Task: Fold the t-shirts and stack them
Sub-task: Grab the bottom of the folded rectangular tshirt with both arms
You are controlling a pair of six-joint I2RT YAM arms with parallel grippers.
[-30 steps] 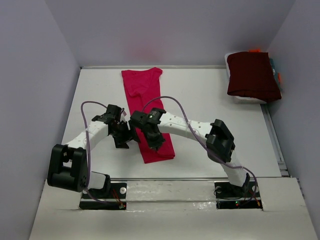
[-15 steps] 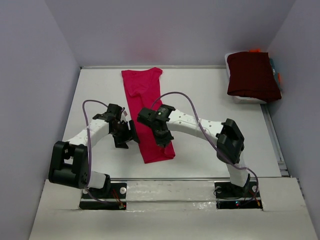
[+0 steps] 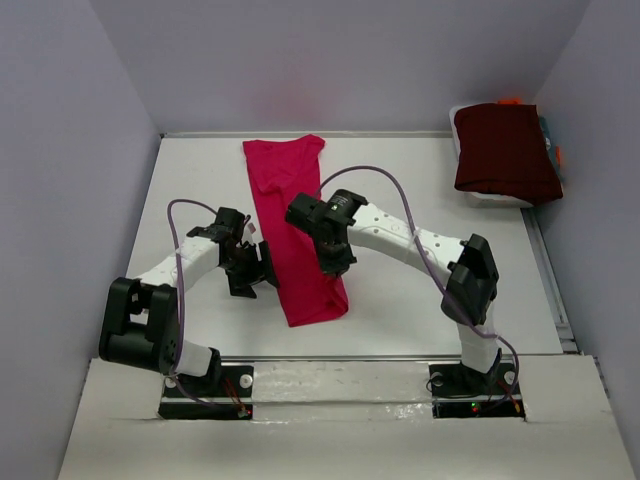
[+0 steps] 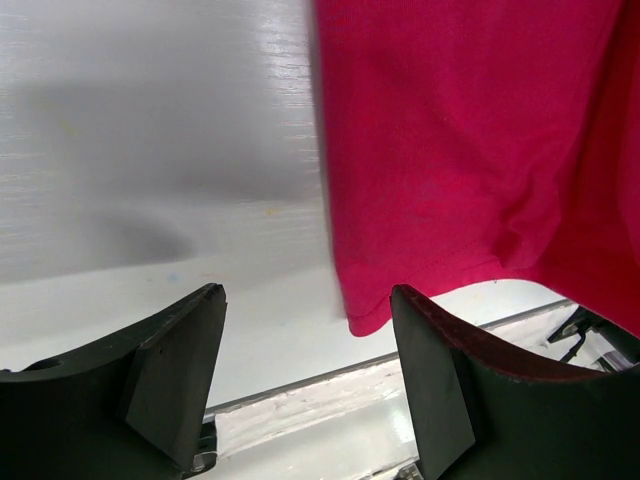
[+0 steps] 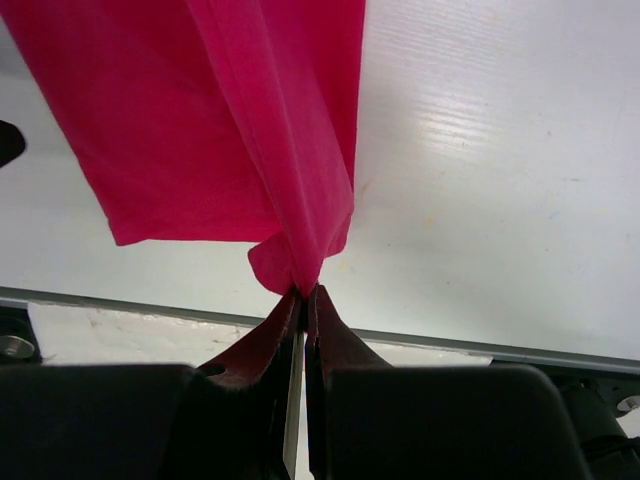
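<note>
Both arms have white tubular links and blocky black joints: the left arm [image 3: 185, 265] at lower left of the top view, the right arm [image 3: 395, 235] at centre right. A thin lilac cable [image 3: 360, 167] loops along each. Black bases [image 3: 468, 384] sit at the bottom edge. The left gripper [image 3: 257, 278] and right gripper [image 3: 338, 268] are black. Up close, the fingers [image 4: 170, 370] are matte, wedge-shaped slabs.
</note>
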